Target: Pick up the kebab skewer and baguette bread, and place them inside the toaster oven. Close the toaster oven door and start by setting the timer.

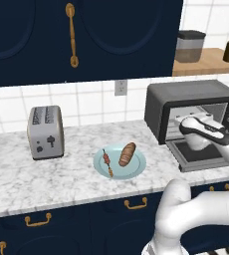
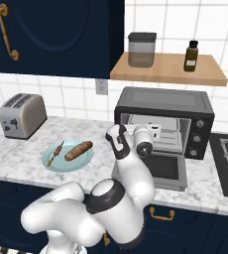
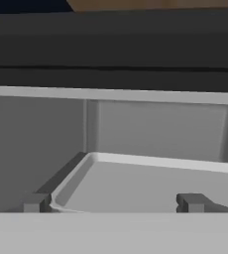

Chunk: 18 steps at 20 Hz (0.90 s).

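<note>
Marble counter [image 1: 17,184] runs across the middle of both base views, under dark navy cabinets, with white tile behind. At the right of the left base view sits the toaster oven [image 1: 186,97], its toaster oven door [image 2: 161,168] dropped flat toward me. My gripper [image 3: 114,202] is up at that opening, jaws spread wide and holding nothing; the hand view looks straight into the grey cavity, where a pale tray [image 3: 150,181] lies at lower centre.

Both things I need are well apart from me, on the light blue plate [image 1: 136,169] at the centre of the left base view: the kebab skewer [image 1: 107,161] on the plate's left half, the baguette bread [image 1: 127,154] just beside it on the right half, not quite touching as far as I can tell.

I judge the trouble ahead like this:
- Swinging back toward the plate, my wrist could clip the lowered door or the oven's frame, since I am close in front of it.
- The skewer is thin; a pinch off its line could tip it or slide it off the plate.
- The two foods lie close, so reaching for one may nudge the other.

No brand, label or writing is readable anywhere; the brown bottle [image 2: 191,54] and the lidded canister [image 2: 141,49] on the shelf are too small to tell.
</note>
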Tool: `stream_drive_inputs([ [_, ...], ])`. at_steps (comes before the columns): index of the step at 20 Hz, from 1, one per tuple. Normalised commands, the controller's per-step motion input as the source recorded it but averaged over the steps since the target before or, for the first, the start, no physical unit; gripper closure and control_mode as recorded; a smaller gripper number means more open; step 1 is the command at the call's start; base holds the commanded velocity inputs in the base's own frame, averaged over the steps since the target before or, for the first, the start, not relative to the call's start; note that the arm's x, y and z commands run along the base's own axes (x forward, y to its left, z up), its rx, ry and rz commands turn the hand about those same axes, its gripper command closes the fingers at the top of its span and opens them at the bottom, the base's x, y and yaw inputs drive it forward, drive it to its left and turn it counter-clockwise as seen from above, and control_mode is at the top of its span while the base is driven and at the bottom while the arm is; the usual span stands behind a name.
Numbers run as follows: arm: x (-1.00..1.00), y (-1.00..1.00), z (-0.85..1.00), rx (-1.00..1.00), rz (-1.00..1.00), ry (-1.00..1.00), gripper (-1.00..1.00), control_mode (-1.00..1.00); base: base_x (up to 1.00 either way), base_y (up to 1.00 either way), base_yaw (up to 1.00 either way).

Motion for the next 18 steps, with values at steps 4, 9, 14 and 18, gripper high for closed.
stream_drive_inputs([
  [4, 0.00, -0.05, -0.11, -0.01, 0.00, 0.03, -1.00, -1.00, 0.00, 0.00, 0.00],
  [9, 0.01, -0.01, -0.01, 0.00, 0.00, 0.04, -1.00, -1.00, 0.00, 0.00, 0.00],
  [14, 0.04, -0.03, 0.00, 0.00, 0.00, 0.00, -1.00, -1.00, 0.00, 0.00, 0.00],
  [18, 0.12, -0.04, 0.00, 0.00, 0.00, -0.01, -1.00, -1.00, 0.00, 0.00, 0.00],
])
